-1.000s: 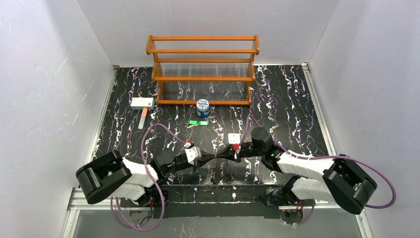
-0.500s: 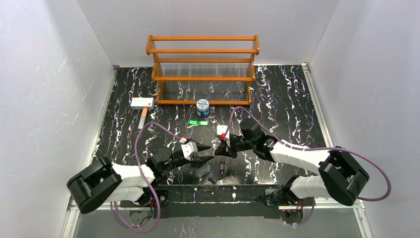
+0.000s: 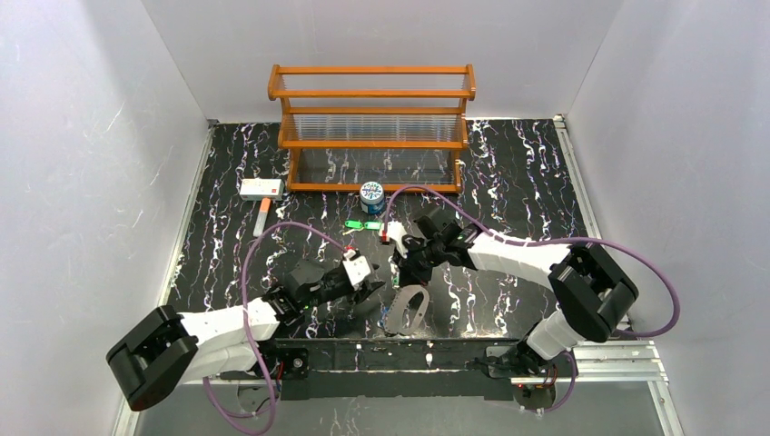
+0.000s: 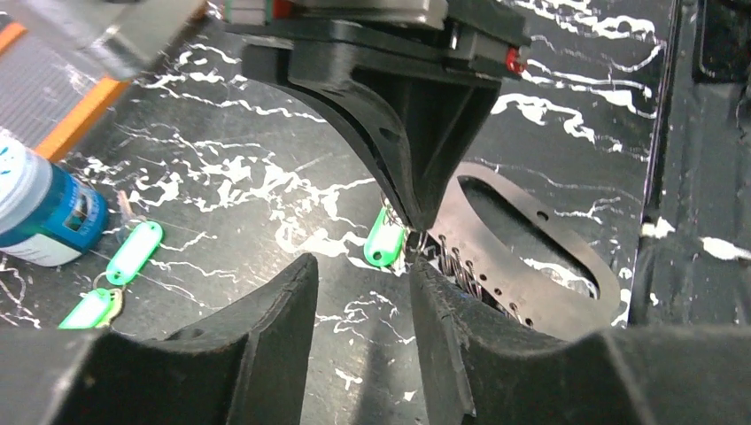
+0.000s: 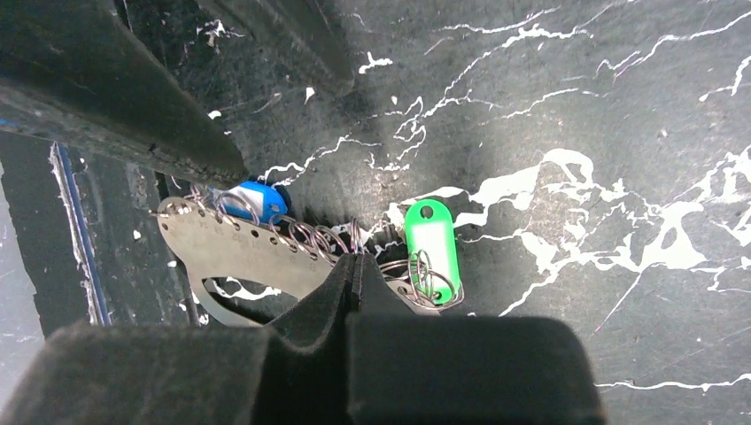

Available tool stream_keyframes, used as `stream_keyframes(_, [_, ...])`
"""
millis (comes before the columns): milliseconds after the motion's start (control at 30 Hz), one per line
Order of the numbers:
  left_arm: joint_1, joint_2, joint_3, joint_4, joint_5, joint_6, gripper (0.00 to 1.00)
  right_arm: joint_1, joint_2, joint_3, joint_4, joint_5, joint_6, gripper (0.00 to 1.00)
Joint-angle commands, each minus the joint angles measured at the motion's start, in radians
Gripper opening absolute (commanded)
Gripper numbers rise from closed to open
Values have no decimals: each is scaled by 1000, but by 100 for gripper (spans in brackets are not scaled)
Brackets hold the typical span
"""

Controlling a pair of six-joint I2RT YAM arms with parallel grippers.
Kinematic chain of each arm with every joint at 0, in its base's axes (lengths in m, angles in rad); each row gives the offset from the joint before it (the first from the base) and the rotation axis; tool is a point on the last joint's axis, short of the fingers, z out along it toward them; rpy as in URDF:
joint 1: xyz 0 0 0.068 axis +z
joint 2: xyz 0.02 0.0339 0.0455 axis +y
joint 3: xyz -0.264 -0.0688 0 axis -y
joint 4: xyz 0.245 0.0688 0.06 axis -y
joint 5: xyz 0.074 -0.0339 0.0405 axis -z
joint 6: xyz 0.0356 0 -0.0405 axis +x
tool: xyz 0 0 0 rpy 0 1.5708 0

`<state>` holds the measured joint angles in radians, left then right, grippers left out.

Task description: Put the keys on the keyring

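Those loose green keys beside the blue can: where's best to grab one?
I'd pinch a green key across its narrow plastic head, coming straight down: it lies flat on the table, and the can stands close beside it.

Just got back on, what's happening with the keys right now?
The right gripper, fingers shut, has its tip at the edge of the keyring, beside a green key and a blue key at its rim. Whether it pinches a ring is unclear. The left gripper hovers open close by, holding nothing. Two more green keys lie loose near the can.
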<state>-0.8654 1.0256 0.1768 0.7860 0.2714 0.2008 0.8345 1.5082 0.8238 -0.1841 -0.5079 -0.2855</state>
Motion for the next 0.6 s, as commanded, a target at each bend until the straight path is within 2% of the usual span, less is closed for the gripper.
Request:
stream_keyframes(0, [5, 41, 46, -86, 69, 58, 40, 7, 17, 62, -83, -7, -3, 1])
stream_keyframes(300, [3, 204, 85, -2, 192, 58, 32, 8, -9, 28, -3, -100, 20, 1])
stream_keyframes(567, [3, 308, 113, 61, 234, 41, 21, 8, -34, 15, 6, -125, 4, 1])
